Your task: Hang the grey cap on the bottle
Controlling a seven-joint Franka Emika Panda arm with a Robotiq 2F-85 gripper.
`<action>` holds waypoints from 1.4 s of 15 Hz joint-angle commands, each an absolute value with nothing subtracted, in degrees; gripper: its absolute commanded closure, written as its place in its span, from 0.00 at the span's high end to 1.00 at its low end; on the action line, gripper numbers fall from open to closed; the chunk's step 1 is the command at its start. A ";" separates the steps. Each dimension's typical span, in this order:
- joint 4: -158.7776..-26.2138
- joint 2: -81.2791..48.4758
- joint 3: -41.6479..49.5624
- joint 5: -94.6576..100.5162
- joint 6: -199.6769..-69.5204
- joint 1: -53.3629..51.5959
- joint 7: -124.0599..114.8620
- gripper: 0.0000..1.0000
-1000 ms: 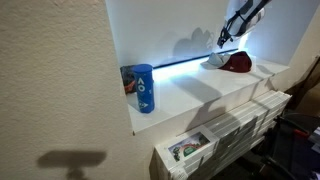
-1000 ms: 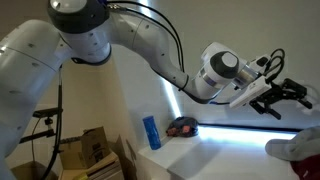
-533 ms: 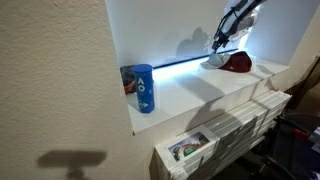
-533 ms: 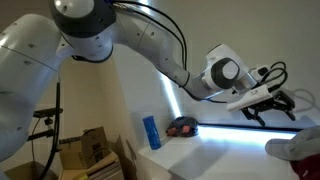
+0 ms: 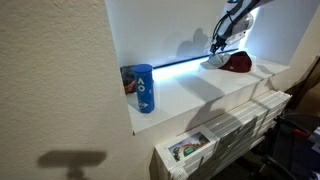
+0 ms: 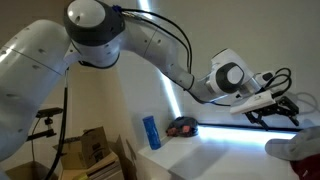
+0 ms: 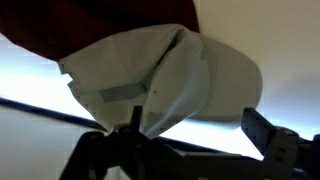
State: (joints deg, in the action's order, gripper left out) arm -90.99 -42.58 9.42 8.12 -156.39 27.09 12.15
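The grey cap (image 5: 213,61) lies at the far end of the white shelf (image 5: 190,95), against the dark red cap (image 5: 238,63). In the wrist view the grey cap (image 7: 175,80) fills the middle, with the dark red cap (image 7: 100,25) above it. My gripper (image 5: 218,43) hangs just above the grey cap and is open. Its fingers (image 7: 260,130) stand wide apart and empty above the cap's wall-side edge. The gripper (image 6: 270,108) and grey cap (image 6: 292,149) also show in an exterior view. The blue bottle (image 5: 143,88) stands upright at the other end of the shelf, also in an exterior view (image 6: 151,132).
A small dark grey and red object (image 6: 182,127) sits beside the bottle. A lit strip (image 5: 185,64) runs along the back wall of the shelf. A white radiator stands below the shelf's front edge. Cardboard boxes (image 6: 90,150) stand on the floor.
My gripper has come down and a little sideways toward the grey cap, still open. The caps and the bottle have not moved.
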 commanded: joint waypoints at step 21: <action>-78.90 -55.71 16.73 7.53 -144.53 23.66 2.40 0.45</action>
